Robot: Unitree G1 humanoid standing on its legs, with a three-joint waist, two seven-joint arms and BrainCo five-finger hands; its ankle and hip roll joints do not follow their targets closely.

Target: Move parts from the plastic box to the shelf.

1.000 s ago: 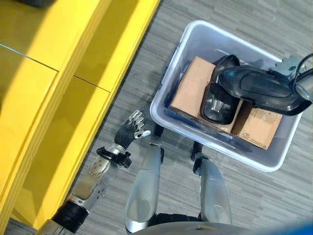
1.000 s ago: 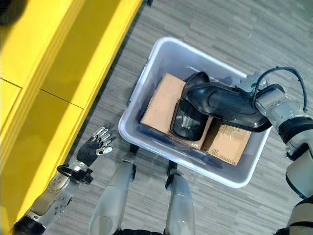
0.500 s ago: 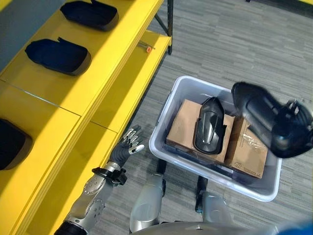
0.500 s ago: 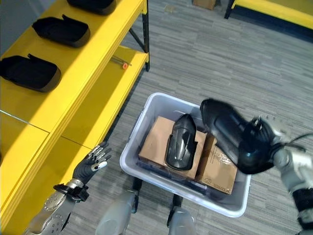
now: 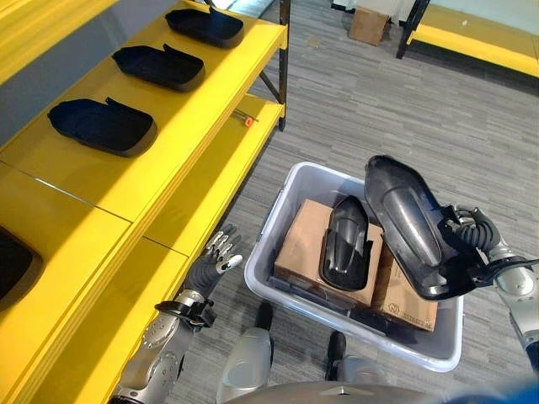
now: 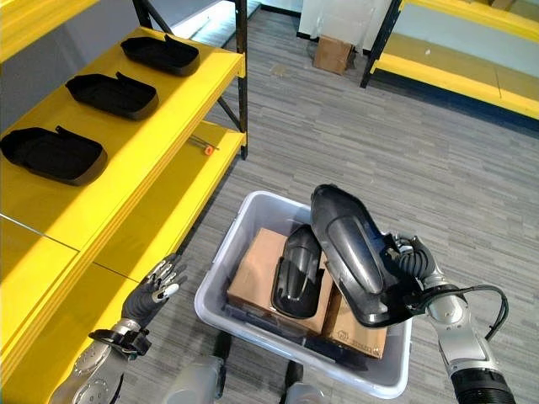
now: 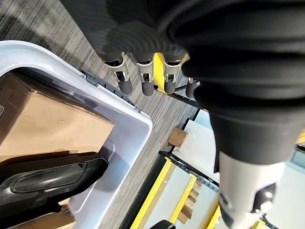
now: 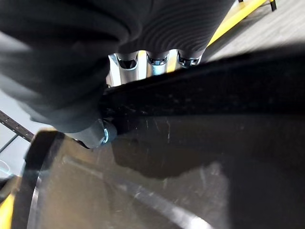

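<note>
Black moulded plastic part (image 6: 349,252), long and glossy, hangs tilted above the translucent grey plastic box (image 6: 221,278), clamped in the right hand (image 6: 410,273) with fingers curled round its edge. A second black part (image 6: 296,271) lies on brown cardboard cartons (image 6: 259,273) inside. Left hand (image 6: 152,296), fingers relaxed and spread, hovers beside the yellow shelf (image 6: 126,181), where three black trays (image 6: 114,94) sit.
</note>
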